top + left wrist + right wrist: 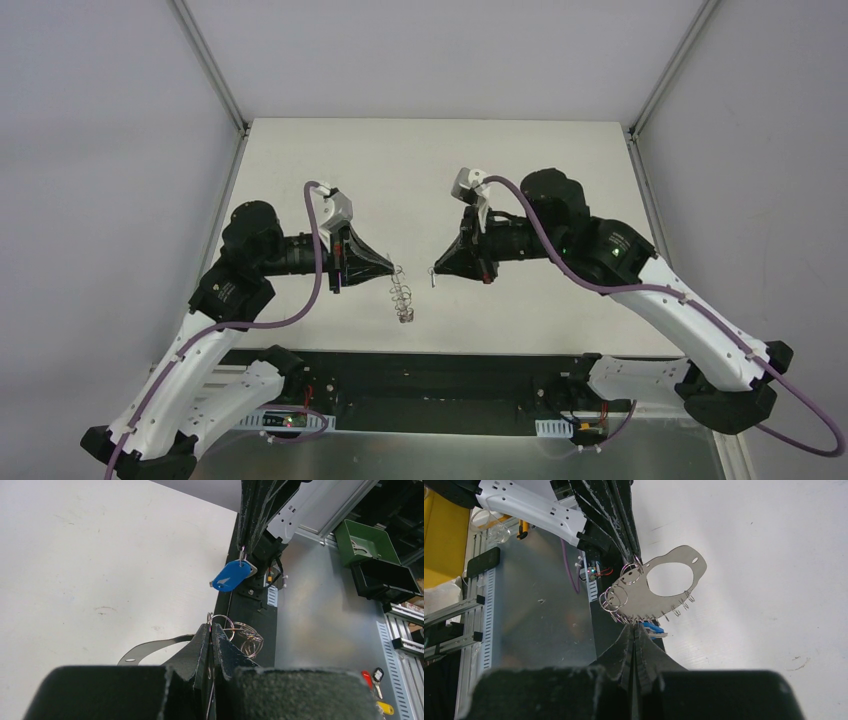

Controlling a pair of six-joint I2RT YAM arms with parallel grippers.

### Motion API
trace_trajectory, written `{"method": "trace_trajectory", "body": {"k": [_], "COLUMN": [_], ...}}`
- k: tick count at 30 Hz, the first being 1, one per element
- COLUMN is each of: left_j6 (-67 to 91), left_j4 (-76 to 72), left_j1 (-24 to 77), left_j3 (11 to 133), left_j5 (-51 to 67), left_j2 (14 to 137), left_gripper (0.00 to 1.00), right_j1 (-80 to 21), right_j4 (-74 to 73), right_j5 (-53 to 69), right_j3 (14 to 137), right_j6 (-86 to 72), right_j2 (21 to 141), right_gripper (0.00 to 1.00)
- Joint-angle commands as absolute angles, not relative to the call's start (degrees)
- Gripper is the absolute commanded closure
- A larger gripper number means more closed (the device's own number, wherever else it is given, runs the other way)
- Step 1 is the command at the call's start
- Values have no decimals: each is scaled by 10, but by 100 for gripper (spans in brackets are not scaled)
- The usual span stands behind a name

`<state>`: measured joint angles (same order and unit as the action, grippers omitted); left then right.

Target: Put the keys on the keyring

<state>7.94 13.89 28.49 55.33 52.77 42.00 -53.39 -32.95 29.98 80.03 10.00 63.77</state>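
My left gripper (392,268) is shut on the keyring (402,297), a flat silvery ring-shaped plate with many small wire loops on its rim, and holds it above the table. In the left wrist view its tips (211,630) pinch the ring beside a bunch of loops (245,636). My right gripper (435,272) is shut on a small wire ring through the head of a small blue key (231,575), which hangs from its tips (245,550). In the right wrist view the key (653,628) sits at my right gripper (636,626), just below the keyring's looped edge (651,605).
The white table (420,170) lies beneath both grippers. A black strip (260,615) and a grey metal shelf (325,620) run along its near edge. Off the table are a green bin (365,542) and spare red and yellow keys (375,680).
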Motion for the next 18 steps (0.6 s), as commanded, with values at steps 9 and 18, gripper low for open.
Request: {"method": "trace_trajectory", "body": {"k": [9, 18], "left_j6": [103, 121], "left_j4": [65, 44], "left_j1": [284, 284], "left_j3": [557, 554], "left_j5": [590, 615], "left_j2": [417, 417], "left_gripper": [100, 100], "right_j1": [-552, -566], "right_j4": [-363, -366], "right_j5": [341, 351], "right_j3": [889, 914], "right_j6": [169, 193], "right_j2": [690, 714], "right_gripper": [100, 100]}}
